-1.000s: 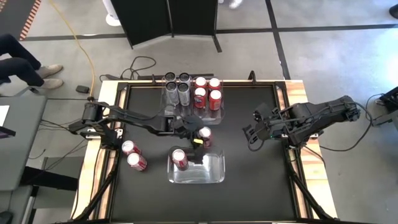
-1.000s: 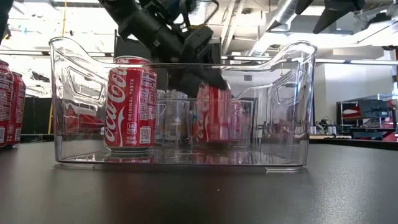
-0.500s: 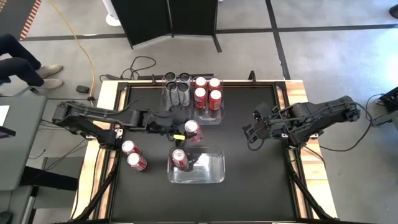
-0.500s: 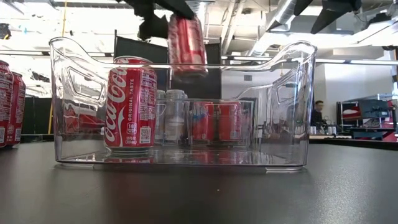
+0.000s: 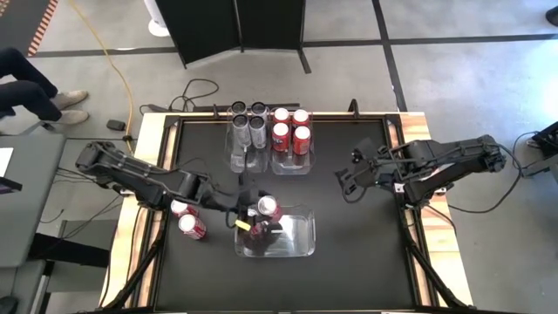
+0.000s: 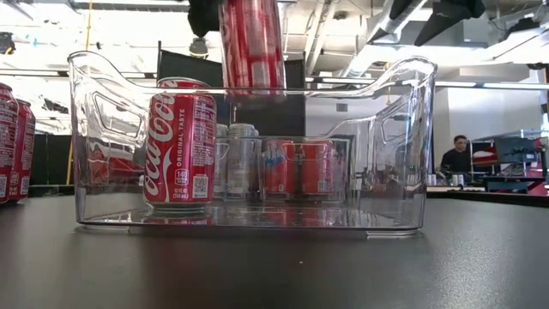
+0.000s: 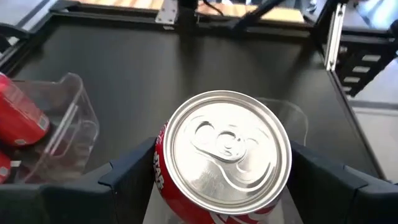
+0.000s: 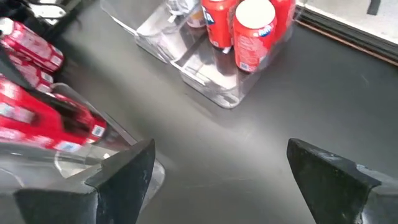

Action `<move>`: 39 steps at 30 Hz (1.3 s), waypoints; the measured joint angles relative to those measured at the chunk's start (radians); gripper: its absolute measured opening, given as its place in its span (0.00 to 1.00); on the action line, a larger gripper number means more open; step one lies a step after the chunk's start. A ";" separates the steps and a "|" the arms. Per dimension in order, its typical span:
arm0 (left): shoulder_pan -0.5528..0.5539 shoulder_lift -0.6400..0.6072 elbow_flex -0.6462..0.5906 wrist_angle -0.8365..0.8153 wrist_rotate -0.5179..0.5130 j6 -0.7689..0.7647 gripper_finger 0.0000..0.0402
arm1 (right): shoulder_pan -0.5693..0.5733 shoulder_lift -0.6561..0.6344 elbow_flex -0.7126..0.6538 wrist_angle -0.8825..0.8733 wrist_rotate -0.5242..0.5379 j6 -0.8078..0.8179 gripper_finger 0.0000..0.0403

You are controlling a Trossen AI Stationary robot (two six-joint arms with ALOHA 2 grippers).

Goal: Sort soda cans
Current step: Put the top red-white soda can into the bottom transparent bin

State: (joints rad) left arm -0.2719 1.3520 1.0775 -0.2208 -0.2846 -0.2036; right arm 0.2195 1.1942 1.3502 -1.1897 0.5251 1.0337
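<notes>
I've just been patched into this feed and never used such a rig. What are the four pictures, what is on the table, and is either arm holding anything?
Two dark robot arms work at a black table. One camera looks straight down, one sits at table height, and one rides on each wrist. The left gripper holds a red metal soda can above the near clear plastic bin, where another red can stands. The far clear bins hold four silver-grey cans and four red cans. Two more red cans stand on the table to the left. The right gripper waits open and empty at the right.
</notes>
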 joint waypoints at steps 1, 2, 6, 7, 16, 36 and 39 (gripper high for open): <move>-0.003 0.013 0.000 0.002 0.000 0.001 0.74 | 0.000 0.000 0.000 0.011 0.000 -0.007 0.94; -0.005 0.028 0.000 0.002 0.000 0.001 0.74 | 0.000 0.000 0.000 0.022 0.000 -0.012 0.94; -0.005 0.101 0.000 -0.001 0.010 0.001 0.74 | 0.002 0.000 0.000 0.033 0.000 -0.014 0.94; -0.005 0.116 0.000 0.000 0.017 0.002 0.74 | 0.002 0.000 0.000 0.033 0.000 -0.014 0.94; -0.007 0.229 0.000 0.038 0.018 0.016 0.74 | 0.002 0.000 0.000 0.033 -0.003 -0.014 0.94; -0.001 0.283 -0.035 0.044 -0.056 -0.124 0.89 | 0.037 0.000 0.000 0.016 -0.004 -0.021 0.94; -0.001 0.267 -0.035 0.046 -0.057 -0.128 0.91 | 0.037 0.000 0.000 0.016 -0.004 -0.023 0.94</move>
State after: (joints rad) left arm -0.2729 1.6191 1.0428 -0.1746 -0.3420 -0.3315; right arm 0.2562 1.1946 1.3502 -1.1732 0.5209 1.0108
